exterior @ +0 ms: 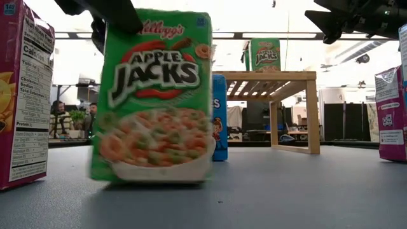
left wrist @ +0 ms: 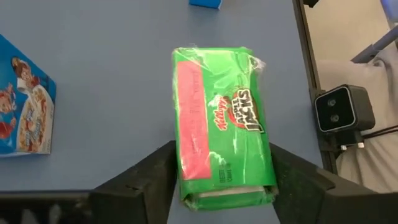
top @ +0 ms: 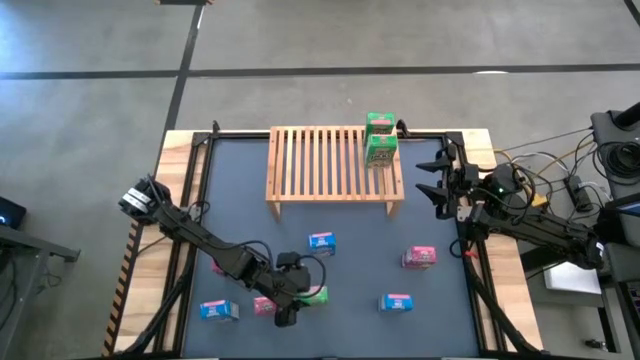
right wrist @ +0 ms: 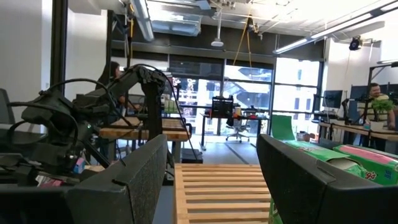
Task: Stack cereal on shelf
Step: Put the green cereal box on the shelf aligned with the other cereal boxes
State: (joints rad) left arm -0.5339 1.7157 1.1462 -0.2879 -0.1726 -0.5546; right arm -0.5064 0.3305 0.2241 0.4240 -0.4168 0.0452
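Observation:
A green cereal box (left wrist: 217, 118) stands upright on the dark table near its front edge, with my left gripper (left wrist: 224, 186) closing on it. In the high view this gripper (top: 300, 296) sits at the box's left end (top: 316, 295). Two more green boxes (top: 380, 140) stand one behind the other on the right end of the slatted wooden shelf (top: 320, 165) at the back. My right gripper (top: 445, 180) waits open and raised at the table's right edge, nothing between its fingers (right wrist: 124, 180). My left gripper has the green box near its top end (left wrist: 186, 180) between its two fingers, one finger (left wrist: 149, 180) on the side facing the far edge, the other on the side facing the near edge. The fingers slant down from the table's left. The box's bottom (exterior: 152, 175) is on the table.
Loose boxes lie around: blue ones (top: 321, 241), (top: 218, 311), (top: 397, 302) and pink ones (top: 419, 257), (top: 263, 306). A pink box (exterior: 25, 95) stands close to the green box's left. A small camera (left wrist: 345, 115) sits at the near table edge.

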